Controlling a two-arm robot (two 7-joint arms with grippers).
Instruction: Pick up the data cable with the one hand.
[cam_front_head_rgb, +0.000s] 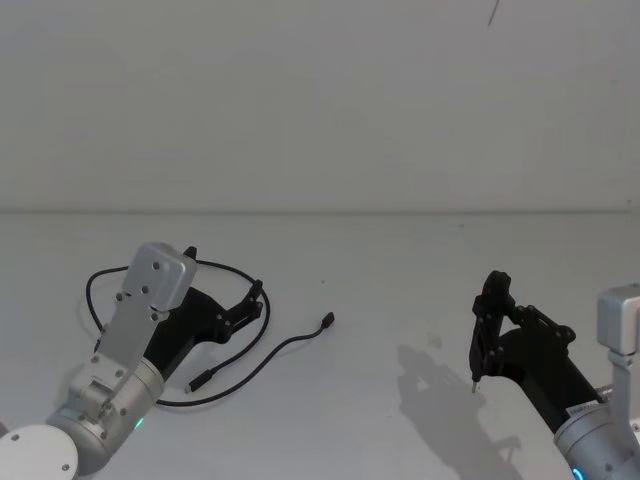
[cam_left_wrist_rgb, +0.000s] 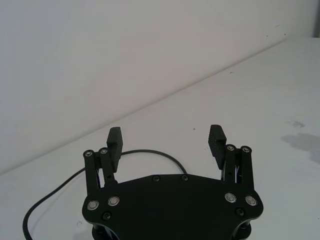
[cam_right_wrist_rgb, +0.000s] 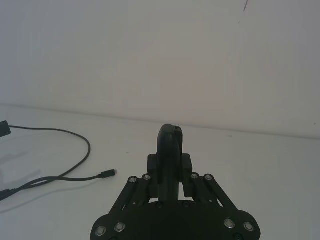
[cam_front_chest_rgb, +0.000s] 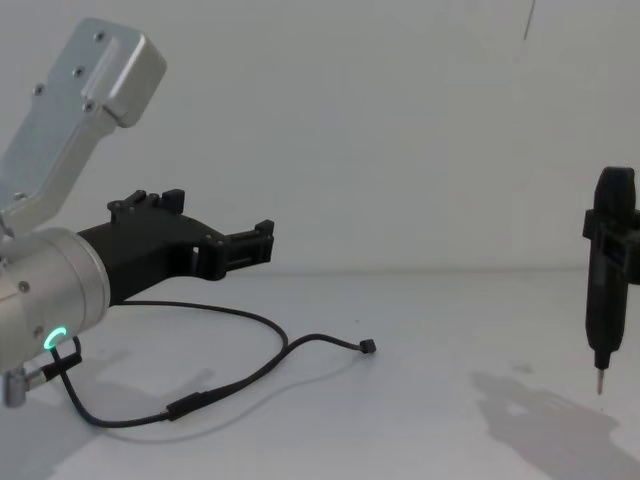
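Black, thin, curvy data cable (cam_front_chest_rgb: 192, 402) lies just beneath the left gripper (cam_left_wrist_rgb: 166, 136), spread wide and empty (the right gripper (cam_right_wrist_rgb: 170, 132), well aside, is closed on a black pen-like tool).

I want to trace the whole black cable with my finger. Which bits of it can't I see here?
Head view: the data cable loop slips under the left arm and its open left tool.
Left wrist view: that tool's body covers the cable's middle; an edge cuts the rest.
Right wrist view: beyond the shut right tool, the cable runs off the edge.
Chest view: the plug is too small to tell its kind.
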